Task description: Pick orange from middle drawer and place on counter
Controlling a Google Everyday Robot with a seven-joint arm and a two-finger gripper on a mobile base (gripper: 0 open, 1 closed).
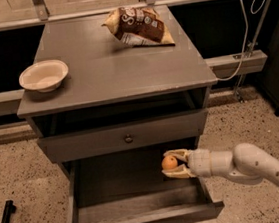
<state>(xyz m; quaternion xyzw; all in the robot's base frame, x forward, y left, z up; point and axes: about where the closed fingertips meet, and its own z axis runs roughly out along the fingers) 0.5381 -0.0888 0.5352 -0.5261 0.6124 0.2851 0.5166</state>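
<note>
The orange (169, 163) is small and round, held between the two pale fingers of my gripper (176, 163). The gripper is shut on it and holds it above the right side of the open middle drawer (117, 179), a wide shallow grey drawer pulled out at the cabinet's bottom. My white arm (251, 166) reaches in from the right. The counter (113, 61) is the flat grey cabinet top above.
A cream bowl (44, 75) sits at the counter's left edge. A brown-and-yellow chip bag (137, 26) lies at its back right. A shut drawer with a small dark knob (128, 139) lies above the open one. A white cable (244, 36) hangs at the right.
</note>
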